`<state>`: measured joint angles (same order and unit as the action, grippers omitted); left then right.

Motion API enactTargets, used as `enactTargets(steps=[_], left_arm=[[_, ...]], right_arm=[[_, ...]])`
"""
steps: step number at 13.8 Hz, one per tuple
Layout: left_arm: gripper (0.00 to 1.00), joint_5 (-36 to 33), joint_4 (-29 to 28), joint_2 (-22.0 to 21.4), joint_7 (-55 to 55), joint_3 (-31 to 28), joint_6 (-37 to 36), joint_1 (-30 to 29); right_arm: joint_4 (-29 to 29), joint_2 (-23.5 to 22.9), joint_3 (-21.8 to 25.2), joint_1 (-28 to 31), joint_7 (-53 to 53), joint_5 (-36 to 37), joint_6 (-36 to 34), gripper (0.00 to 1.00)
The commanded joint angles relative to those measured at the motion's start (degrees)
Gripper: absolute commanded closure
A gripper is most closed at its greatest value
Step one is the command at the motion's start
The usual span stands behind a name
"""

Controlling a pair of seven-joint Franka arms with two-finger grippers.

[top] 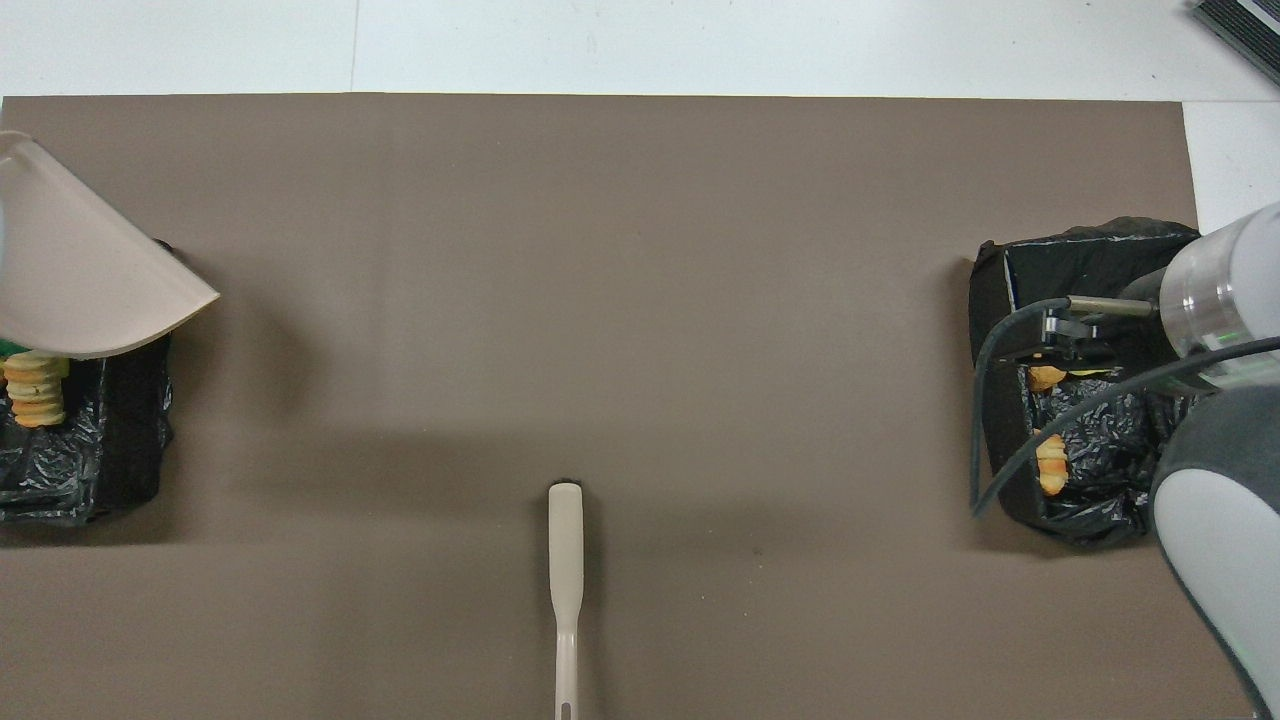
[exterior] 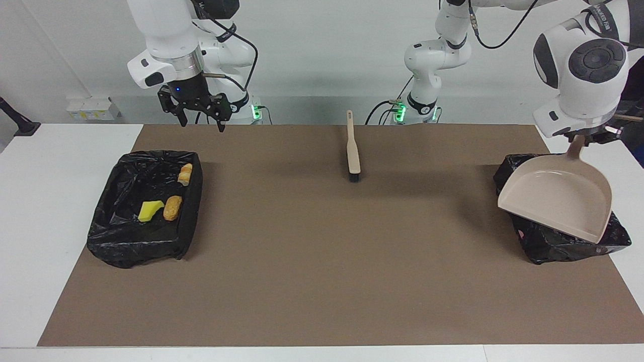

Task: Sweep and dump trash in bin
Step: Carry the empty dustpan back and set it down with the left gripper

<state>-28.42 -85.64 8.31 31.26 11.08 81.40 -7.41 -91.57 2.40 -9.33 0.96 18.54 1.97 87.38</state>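
Right now my left end effector is up over the bin at the left arm's end of the counter, clamped shut on the handle of the beige dustpan. The pan hangs tilted with its hollow face turned toward the facing camera, and it covers most of that bin's contents. In the overhead view only one ridged orange-brown lump and a sliver of green and yellow show past the pan's edge, lying in the bin just under my left end effector's load. My right end effector is raised with its fingers spread wide and nothing between them; it hangs over the other bin. The rest of the trash lies in that second bin, below my right end effector and apart from it: a yellow sponge chunk, an orange-brown lump just beside it, and a second bread-like piece against the bin's wall, nearer to the robots. The hand brush lies flat on the mat between the two bins, its handle pointing toward my bases and well apart from both end effectors.
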Motion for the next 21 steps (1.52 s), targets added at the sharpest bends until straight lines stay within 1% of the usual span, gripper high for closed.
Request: enactTargets(steps=[1, 4, 5, 7, 8, 9, 11, 12, 14, 16, 17, 19, 21], left_arm=[[1.00, 12.03, -0.22, -1.28, -14.93, -0.54, 0.07, 3.26], [1.00, 19.17, -3.47, -1.46, -31.91, -0.53, 5.50, 10.28], [1.00, 21.28, -5.13, -1.37, -37.96, -0.54, 9.09, 13.18], [1.00, 24.98, -8.56, -0.76, -50.62, -0.45, 19.62, 19.24], [1.00, 27.09, -10.32, -0.41, -55.55, -0.45, 24.72, 21.62], [1.00, 27.63, -11.82, 0.12, -57.95, -0.45, 28.60, 23.82], [1.00, 27.72, -12.97, 4.23, -58.94, -0.45, 34.41, 28.83], [1.00, 27.98, -13.06, 5.73, -60.51, -0.36, 35.92, 30.07], [1.00, 30.79, -14.46, 6.71, -61.84, -0.27, 37.86, 32.27], [1.00, 30.89, -17.61, 7.07, -61.84, -0.36, 41.45, 34.38], [1.00, 30.89, -18.67, 7.07, -61.06, -0.36, 42.78, 34.39], [1.00, 30.80, -19.47, 7.85, -59.74, -0.36, 43.93, 34.83], [1.00, 30.80, -20.61, 8.12, -61.22, -0.45, 44.19, 35.97]], right_arm=[[-1.07, 0.77, 0.36, 0.53, -1.84, -0.13, 0.51, 0.00], [-1.07, 0.77, 0.36, 0.62, -1.67, -0.22, 0.51, 0.00], [-1.07, 0.77, 0.36, 0.71, -1.58, -0.30, 0.51, 0.00], [-1.07, 0.77, 0.36, 0.80, -1.49, -0.30, 0.51, 0.00], [-1.07, 0.77, 0.36, 0.80, -1.58, -0.39, 0.51, 0.00], [-1.07, 0.77, 0.36, 0.80, -1.58, -0.39, 0.51, 0.00], [-1.07, 0.77, 0.36, 0.80, -1.58, -0.39, 0.69, 0.00], [-1.07, 0.77, 0.36, 0.80, -1.58, -0.39, 0.86, 0.00], [-1.07, 0.68, 0.45, 0.88, -1.67, -0.39, 0.95, 0.00], [-1.07, 0.77, 0.36, 0.88, -1.32, -0.39, 0.87, 0.00], [-1.07, 0.77, 0.36, 0.88, -1.14, -0.39, 0.87, 0.00], [-1.07, 0.77, 0.36, 0.88, -1.14, -0.39, 0.87, 0.00], [-1.07, 0.77, 0.45, 0.88, -1.14, -0.39, 0.87, 0.00]])
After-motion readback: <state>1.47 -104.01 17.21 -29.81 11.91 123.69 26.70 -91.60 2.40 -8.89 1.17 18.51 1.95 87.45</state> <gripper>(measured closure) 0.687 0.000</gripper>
